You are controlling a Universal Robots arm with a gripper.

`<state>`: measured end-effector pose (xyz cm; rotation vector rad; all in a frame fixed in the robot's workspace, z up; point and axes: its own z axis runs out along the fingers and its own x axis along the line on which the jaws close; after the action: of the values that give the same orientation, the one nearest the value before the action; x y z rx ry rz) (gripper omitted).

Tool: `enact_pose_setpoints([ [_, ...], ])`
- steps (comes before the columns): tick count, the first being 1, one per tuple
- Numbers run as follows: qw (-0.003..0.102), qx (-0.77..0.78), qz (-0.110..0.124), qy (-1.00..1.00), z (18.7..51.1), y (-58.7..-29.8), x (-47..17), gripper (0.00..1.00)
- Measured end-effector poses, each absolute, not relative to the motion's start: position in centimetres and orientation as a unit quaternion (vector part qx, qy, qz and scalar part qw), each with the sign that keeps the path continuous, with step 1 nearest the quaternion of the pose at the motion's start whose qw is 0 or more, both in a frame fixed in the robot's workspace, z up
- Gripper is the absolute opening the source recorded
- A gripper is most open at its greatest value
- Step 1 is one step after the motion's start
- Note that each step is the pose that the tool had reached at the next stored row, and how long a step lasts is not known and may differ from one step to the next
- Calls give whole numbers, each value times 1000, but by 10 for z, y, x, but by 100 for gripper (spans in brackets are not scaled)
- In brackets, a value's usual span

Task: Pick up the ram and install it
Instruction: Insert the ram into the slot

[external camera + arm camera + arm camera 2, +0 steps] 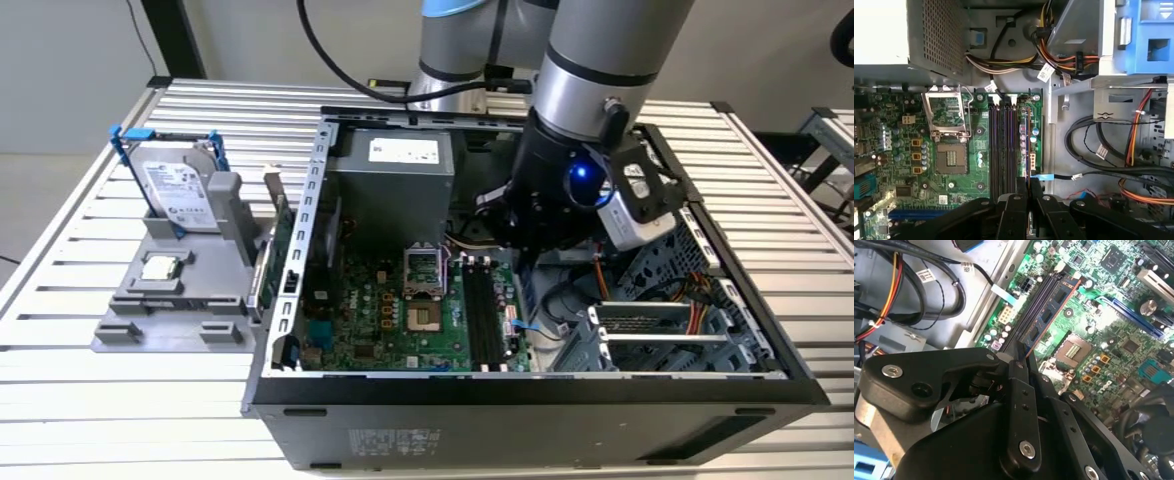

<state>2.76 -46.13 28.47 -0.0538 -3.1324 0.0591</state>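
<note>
Thin bluish RAM stick (pixel 1054 307) stands edge-on in the black claw (pixel 1021 362), pinched narrow at its near end, over the long black motherboard slots (pixel 1003 150) inside the open computer case (pixel 287 300). Judged light, stiff, fragile; best held by its edges.

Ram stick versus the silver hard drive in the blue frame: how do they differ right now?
The thin bluish ram stick is clamped in the gripper over the motherboard's black slots; the boxy silver hard drive stands in a grey holder outside the case.
</note>
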Motion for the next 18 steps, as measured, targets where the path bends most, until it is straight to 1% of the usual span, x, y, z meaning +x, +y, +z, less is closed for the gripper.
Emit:
enact_pose_setpoints([
  [18,4,-31,19,-999,252,-460,22,0],
])
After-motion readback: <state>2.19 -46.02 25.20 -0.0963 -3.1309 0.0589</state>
